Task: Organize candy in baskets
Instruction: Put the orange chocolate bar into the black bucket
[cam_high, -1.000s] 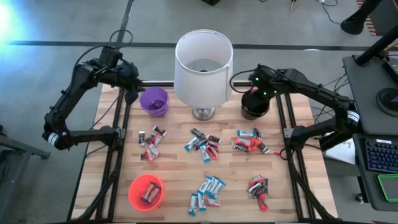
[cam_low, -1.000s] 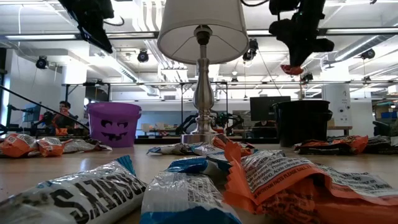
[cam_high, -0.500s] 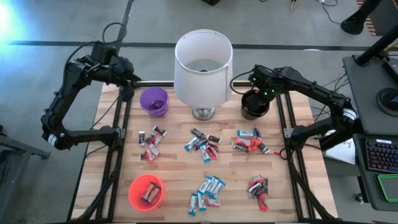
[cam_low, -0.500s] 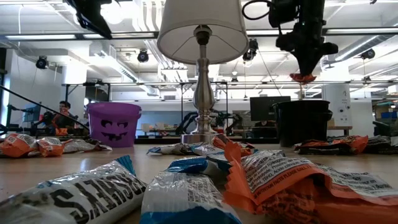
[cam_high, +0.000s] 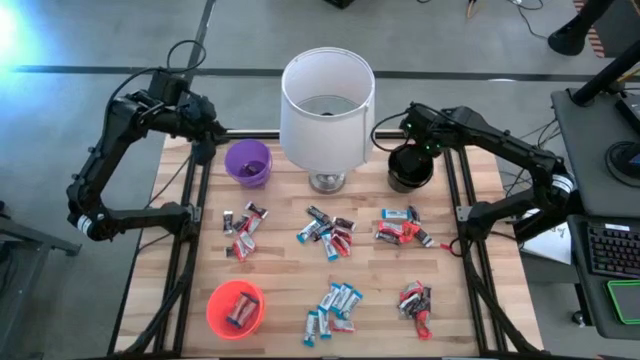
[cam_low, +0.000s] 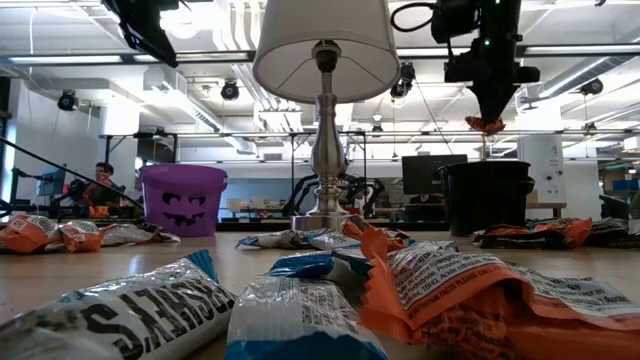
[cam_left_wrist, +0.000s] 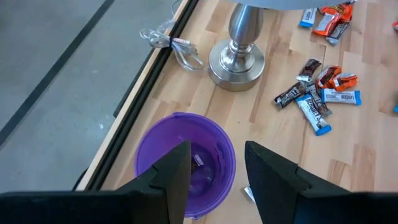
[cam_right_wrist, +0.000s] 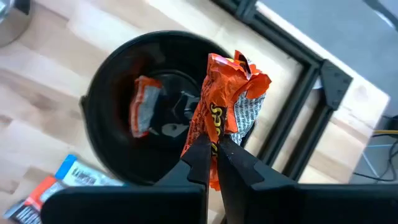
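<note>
My right gripper (cam_right_wrist: 211, 155) is shut on an orange-wrapped candy (cam_right_wrist: 227, 99) and hangs over the black basket (cam_high: 408, 168) at the far right, with the candy (cam_low: 487, 124) above that basket's rim (cam_low: 487, 165). One orange candy (cam_right_wrist: 142, 102) lies inside. My left gripper (cam_left_wrist: 214, 180) is open and empty above the purple basket (cam_left_wrist: 185, 163) at the far left, which holds a small candy (cam_left_wrist: 198, 160). The orange-red basket (cam_high: 235, 308) at the near left holds candy. Loose candy (cam_high: 325, 230) lies in heaps across the table. My right gripper pinches one end of the crumpled orange wrapper (cam_right_wrist: 211, 134) between its two fingertips. The fingers come from above, pointing steeply down. The candy sticks out past the tips and hangs clear over the black basket's opening, touching nothing else.
A lamp with a big white shade (cam_high: 326, 110) on a metal base (cam_left_wrist: 236, 59) stands between the purple and black baskets. Its cord (cam_left_wrist: 171, 46) lies by the table's far edge. Candy heaps (cam_high: 400, 228) (cam_high: 243, 228) (cam_high: 335, 305) (cam_high: 415, 300) cover the middle and near parts. A person sits in the room behind.
My left gripper has risen a little above the purple basket, still open. My right gripper has turned about its wrist over the black basket, so that it points more steeply down. The orange candy has swung with it and now hangs over the basket's opening.
</note>
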